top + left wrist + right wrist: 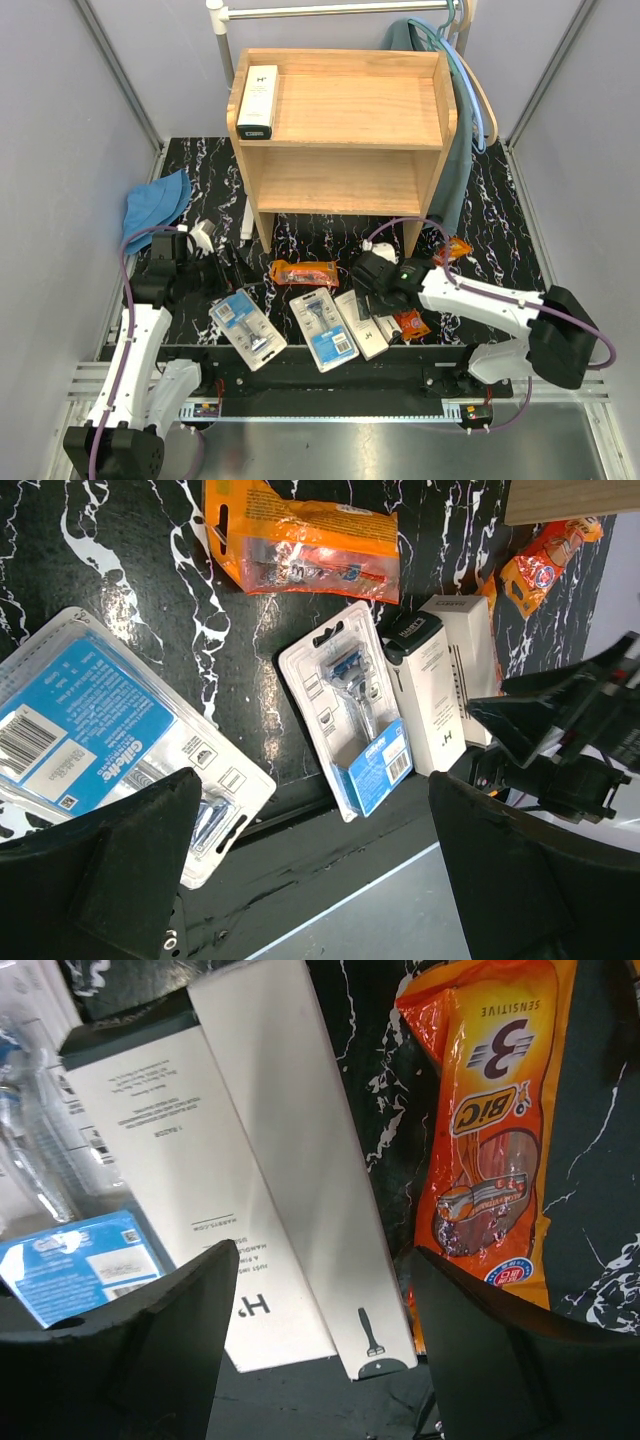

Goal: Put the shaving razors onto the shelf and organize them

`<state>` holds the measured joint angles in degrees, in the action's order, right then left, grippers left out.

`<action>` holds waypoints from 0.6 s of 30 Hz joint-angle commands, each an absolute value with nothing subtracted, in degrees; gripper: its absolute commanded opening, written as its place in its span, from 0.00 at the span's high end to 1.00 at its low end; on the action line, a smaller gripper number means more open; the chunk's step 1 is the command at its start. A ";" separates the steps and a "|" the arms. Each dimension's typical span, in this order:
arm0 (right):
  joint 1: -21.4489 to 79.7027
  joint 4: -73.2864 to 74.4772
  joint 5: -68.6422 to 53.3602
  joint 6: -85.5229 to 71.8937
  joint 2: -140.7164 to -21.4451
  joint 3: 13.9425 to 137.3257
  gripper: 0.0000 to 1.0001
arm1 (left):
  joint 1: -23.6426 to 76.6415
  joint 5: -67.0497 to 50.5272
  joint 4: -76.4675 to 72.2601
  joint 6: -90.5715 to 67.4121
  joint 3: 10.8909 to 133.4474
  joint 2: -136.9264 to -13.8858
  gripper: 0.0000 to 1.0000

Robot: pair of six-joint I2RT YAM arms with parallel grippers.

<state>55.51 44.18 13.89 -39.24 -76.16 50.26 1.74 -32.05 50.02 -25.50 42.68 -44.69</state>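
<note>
The wooden shelf stands at the back; one white razor box lies on its top tier at the left. On the black table lie two blue blister cards, two white boxes and three orange pouches. My right gripper is open and hovers over the white boxes, with a BiC pouch to its right. My left gripper is open and empty above the left blister card; the other card lies further right.
A blue cloth hat lies at the left of the table. A metal clothes rail with hangers and a grey-blue garment stands behind and to the right of the shelf. Small white items lie near the shelf's left leg.
</note>
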 commanded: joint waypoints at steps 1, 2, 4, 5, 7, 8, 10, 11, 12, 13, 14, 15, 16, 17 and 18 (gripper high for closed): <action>55.81 43.77 13.71 -37.79 -79.71 52.73 0.21 | 1.67 -34.89 47.90 -26.54 44.03 -43.77 0.01; 55.81 43.86 13.80 -37.88 -80.33 52.82 0.22 | 1.58 -34.89 47.90 -26.54 44.12 -43.77 0.01; 55.72 44.38 13.97 -37.97 -81.64 53.35 0.25 | 1.58 -34.81 47.90 -26.72 44.21 -43.68 0.01; 55.72 44.65 13.97 -38.06 -81.91 53.52 0.25 | 1.58 -34.98 47.81 -26.81 44.12 -43.77 0.01; 55.63 44.82 13.97 -38.14 -82.35 53.70 0.28 | 1.58 -34.98 47.90 -26.81 44.12 -43.68 0.01; 55.55 44.82 13.97 -38.14 -82.27 53.79 0.30 | 1.58 -34.98 47.90 -26.81 44.12 -43.77 0.01; 55.55 44.82 14.15 -38.14 -81.83 53.53 0.35 | 1.58 -34.98 47.90 -26.81 43.95 -43.77 0.01; 55.46 44.91 14.15 -38.32 -81.57 53.44 0.37 | 1.58 -35.07 47.90 -26.81 43.95 -43.77 0.01; 55.37 44.91 14.24 -38.41 -81.39 53.26 0.41 | 1.58 -35.24 47.90 -26.81 44.03 -43.77 0.01; 55.37 44.91 14.24 -38.41 -81.04 53.09 0.44 | 1.58 -35.16 47.90 -26.81 44.03 -43.77 0.01; 55.37 44.83 14.33 -38.50 -80.86 53.00 0.54 | 1.58 -35.33 47.99 -26.81 43.95 -43.77 0.01; 55.20 44.91 14.41 -38.67 -80.69 53.00 0.57 | 1.58 -35.33 47.90 -26.89 43.95 -43.68 0.01; 55.11 44.83 14.33 -38.67 -80.60 52.91 0.60 | 1.58 -35.42 47.90 -26.89 43.95 -43.68 0.01; 55.11 44.91 14.50 -38.58 -80.42 52.91 0.63 | 1.58 -35.42 47.90 -26.81 44.03 -43.68 0.01; 55.11 44.91 14.50 -38.67 -80.42 52.82 0.64 | 1.58 -35.59 47.90 -26.81 43.95 -43.59 0.01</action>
